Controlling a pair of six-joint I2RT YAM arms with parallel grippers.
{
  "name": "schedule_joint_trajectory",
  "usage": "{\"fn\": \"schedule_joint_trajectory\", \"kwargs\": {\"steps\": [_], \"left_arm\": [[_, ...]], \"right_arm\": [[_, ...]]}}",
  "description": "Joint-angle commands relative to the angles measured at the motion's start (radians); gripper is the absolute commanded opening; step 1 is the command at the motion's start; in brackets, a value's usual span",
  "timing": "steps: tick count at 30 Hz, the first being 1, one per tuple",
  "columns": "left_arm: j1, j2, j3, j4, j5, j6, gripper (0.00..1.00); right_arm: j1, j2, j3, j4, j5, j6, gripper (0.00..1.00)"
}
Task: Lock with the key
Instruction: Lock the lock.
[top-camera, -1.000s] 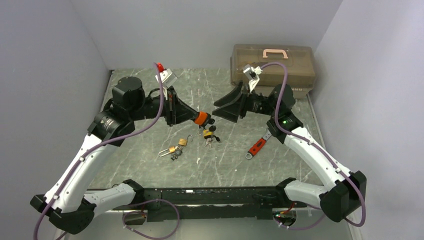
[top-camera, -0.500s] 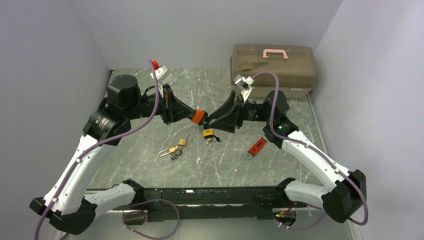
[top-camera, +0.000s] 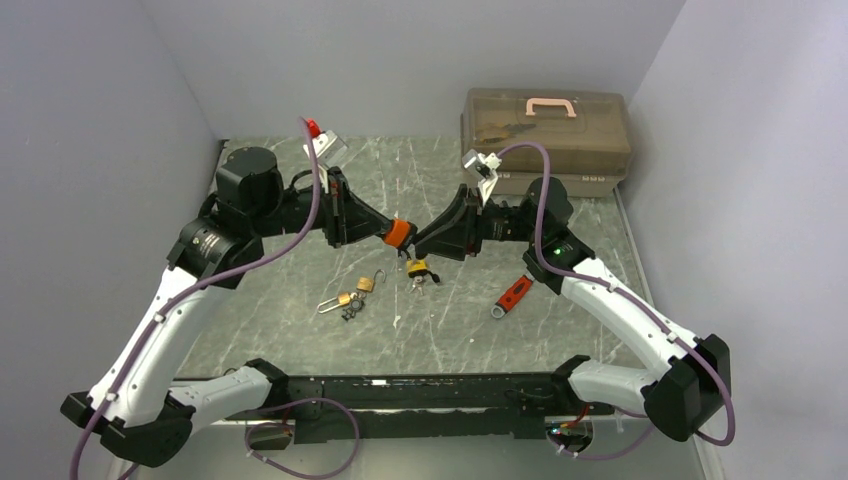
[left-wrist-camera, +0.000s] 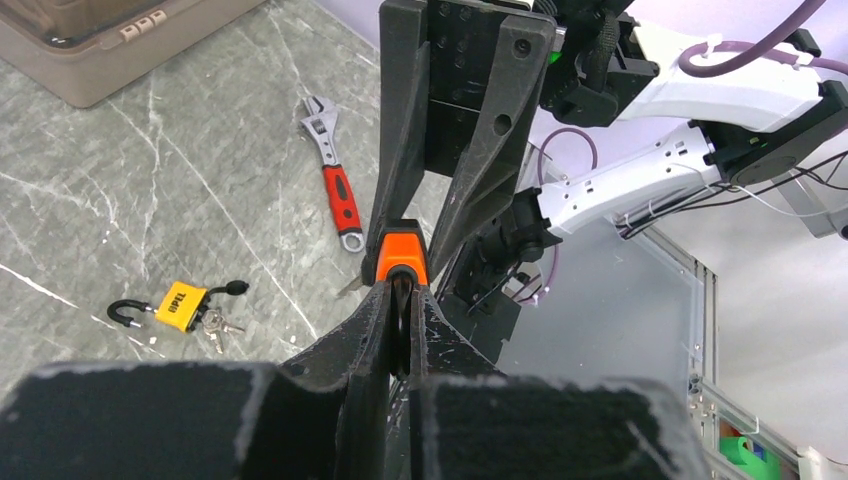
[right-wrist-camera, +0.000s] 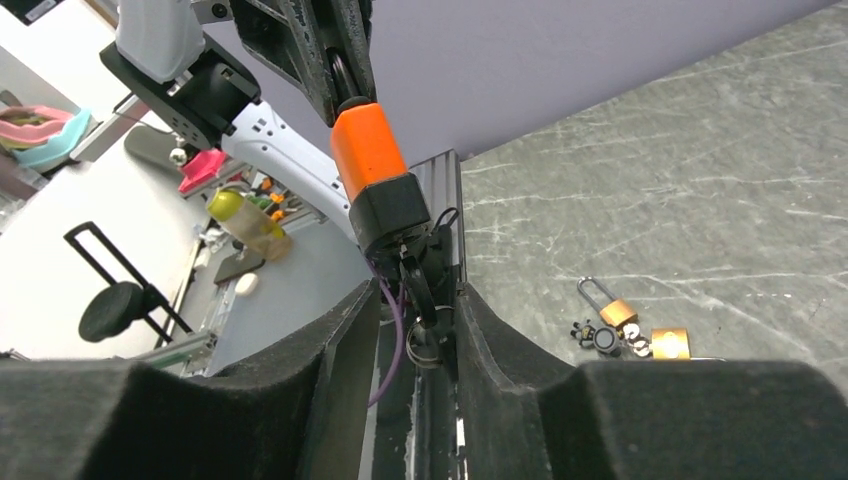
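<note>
**Orange padlock (top-camera: 399, 234) aloft over mid-worktop (top-camera: 450, 330)**

Your left end effector (left-wrist-camera: 402, 295) grips its shackle. Your right end effector (right-wrist-camera: 415, 300) straddles the hanging key (right-wrist-camera: 425, 290), fingers apart. Below lie one yellow padlock (top-camera: 417, 267), two brass padlocks (top-camera: 366, 284) (top-camera: 343, 298) and one wrench (top-camera: 513, 294). One shut toolbox (top-camera: 547, 130) sits far right, contents unclear.

White-shelled left arm (top-camera: 165, 320) and right arm (top-camera: 620, 305), black round joints (top-camera: 245, 180), purple cables (top-camera: 300, 402), black wedge-shaped fingers (top-camera: 358, 215), green light (top-camera: 557, 251) on right.

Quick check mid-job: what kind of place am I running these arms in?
Probably a robotics lab test cell: plain grey walls box in a marble-patterned table, with workshop props laid out on it: a toolbox, a wrench and padlocks.
</note>
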Motion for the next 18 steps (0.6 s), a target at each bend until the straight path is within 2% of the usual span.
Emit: {"fn": "schedule_joint_trajectory", "kwargs": {"steps": [1, 9, 13, 18], "left_arm": [[0.005, -0.001, 0.051, 0.057, 0.022, -0.019, 0.00], [0.011, 0.005, 0.064, 0.039, 0.012, -0.003, 0.00], [0.030, 0.006, 0.094, -0.009, -0.008, 0.032, 0.00], [0.074, 0.007, 0.132, -0.057, -0.013, 0.062, 0.00]], "right_arm": [[0.005, 0.002, 0.044, 0.009, -0.006, -0.031, 0.32], [0.004, 0.003, 0.036, -0.065, 0.026, -0.097, 0.00], [-0.008, -0.007, 0.019, -0.110, 0.065, -0.134, 0.00], [-0.076, -0.023, -0.043, -0.069, 0.049, -0.106, 0.00]]}}
